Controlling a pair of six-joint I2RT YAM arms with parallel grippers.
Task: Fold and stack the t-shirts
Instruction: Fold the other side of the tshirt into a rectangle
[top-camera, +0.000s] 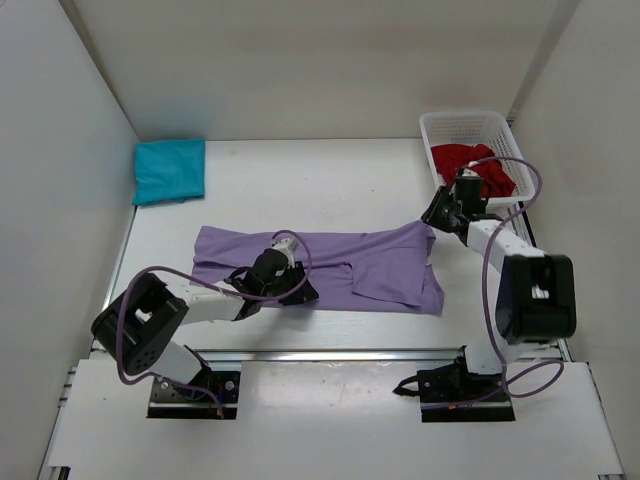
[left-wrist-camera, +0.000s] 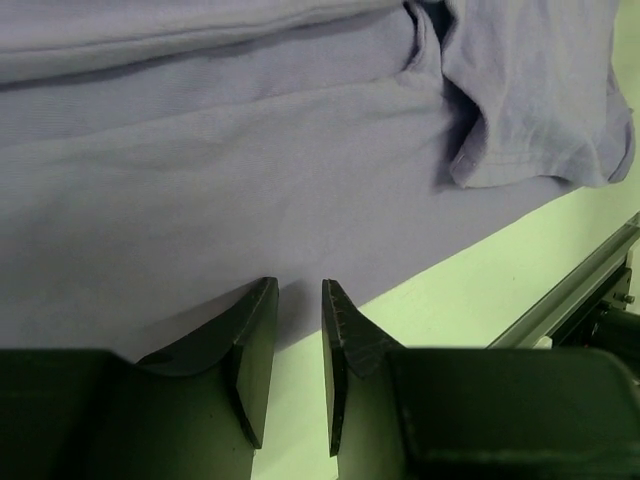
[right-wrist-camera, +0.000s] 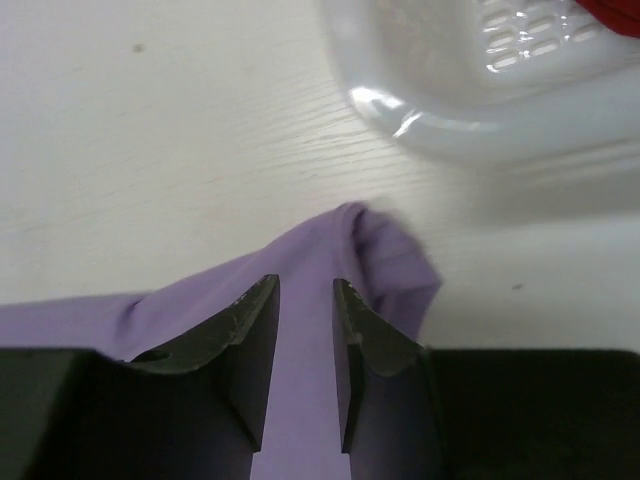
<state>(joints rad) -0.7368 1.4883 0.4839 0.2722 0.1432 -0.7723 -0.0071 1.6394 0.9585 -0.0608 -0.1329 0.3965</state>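
The pale lavender t-shirt (top-camera: 330, 262) lies folded in a long strip across the middle of the table. My left gripper (top-camera: 303, 290) sits low at its near hem. In the left wrist view the jaws (left-wrist-camera: 298, 285) stand a little apart, their tips at the shirt's edge (left-wrist-camera: 250, 170), with bare table between them. My right gripper (top-camera: 432, 212) is at the shirt's far right corner. Its jaws (right-wrist-camera: 305, 282) stand a little apart over the bunched lavender corner (right-wrist-camera: 385, 250). The teal t-shirt (top-camera: 168, 170) lies folded at the back left. The dark red t-shirt (top-camera: 472, 162) lies crumpled in the basket.
The white mesh basket (top-camera: 440, 125) stands at the back right, close behind my right gripper, and its rim shows in the right wrist view (right-wrist-camera: 480, 100). White walls enclose the table. A metal rail (left-wrist-camera: 570, 300) runs along the near edge.
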